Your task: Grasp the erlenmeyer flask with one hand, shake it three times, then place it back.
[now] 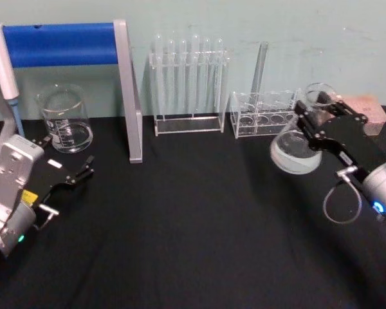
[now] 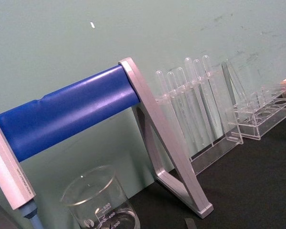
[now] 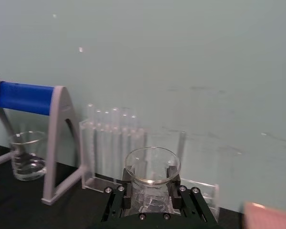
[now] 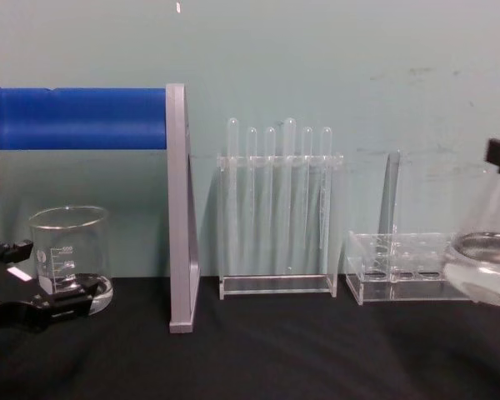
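The erlenmeyer flask (image 1: 294, 151) is clear glass with a wide base. It is held tilted above the black table at the right, its base turned left and its rim (image 1: 320, 95) toward the back. My right gripper (image 1: 313, 121) is shut on its neck. In the right wrist view the flask's flared rim (image 3: 151, 166) stands between the black fingers (image 3: 174, 190). The chest view has the flask (image 4: 483, 271) at the right edge. At the front left my left gripper (image 1: 85, 168) rests low and open, holding nothing, just in front of the beaker; the chest view catches it (image 4: 42, 279) too.
A glass beaker (image 1: 65, 120) stands at the back left beside a stand with a blue roll (image 1: 58, 44) and a grey leg (image 1: 130, 96). Behind centre is a tall test tube rack (image 1: 188, 84), then a low clear rack (image 1: 264, 116). A pink block (image 1: 367, 111) lies far right.
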You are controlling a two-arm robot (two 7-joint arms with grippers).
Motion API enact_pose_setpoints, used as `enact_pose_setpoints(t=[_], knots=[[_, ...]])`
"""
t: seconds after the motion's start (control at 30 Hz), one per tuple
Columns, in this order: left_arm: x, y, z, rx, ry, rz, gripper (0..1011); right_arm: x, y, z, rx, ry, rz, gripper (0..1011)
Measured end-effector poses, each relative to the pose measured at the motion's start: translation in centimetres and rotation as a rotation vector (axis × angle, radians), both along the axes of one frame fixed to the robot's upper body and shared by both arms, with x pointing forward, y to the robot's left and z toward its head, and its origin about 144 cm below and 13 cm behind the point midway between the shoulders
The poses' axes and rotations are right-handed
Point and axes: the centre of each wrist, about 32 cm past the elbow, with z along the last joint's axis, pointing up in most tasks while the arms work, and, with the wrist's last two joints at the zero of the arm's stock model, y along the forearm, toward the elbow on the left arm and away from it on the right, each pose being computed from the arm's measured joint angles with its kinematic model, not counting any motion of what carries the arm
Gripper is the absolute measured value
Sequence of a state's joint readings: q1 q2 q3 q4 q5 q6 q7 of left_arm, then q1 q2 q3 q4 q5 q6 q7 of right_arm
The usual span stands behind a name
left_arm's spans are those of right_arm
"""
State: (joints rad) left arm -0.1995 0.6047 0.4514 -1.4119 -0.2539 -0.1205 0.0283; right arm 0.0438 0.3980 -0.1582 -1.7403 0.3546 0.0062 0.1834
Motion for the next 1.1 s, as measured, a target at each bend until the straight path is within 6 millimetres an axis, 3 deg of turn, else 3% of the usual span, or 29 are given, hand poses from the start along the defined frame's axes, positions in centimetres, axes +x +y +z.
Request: enact_pose_setpoints(t=[0.33, 1.1], knots=[[0.0, 0.0, 0.0, 0.0, 0.0, 0.0, 1001, -0.6, 0.1, 0.0, -0.006, 0.002, -0.009, 449], [0.0, 0.0, 0.0, 0.0, 0.0, 0.0, 1001, 1.9, 6.1, -0.7, -0.012, 0.045, 0.366, 449]])
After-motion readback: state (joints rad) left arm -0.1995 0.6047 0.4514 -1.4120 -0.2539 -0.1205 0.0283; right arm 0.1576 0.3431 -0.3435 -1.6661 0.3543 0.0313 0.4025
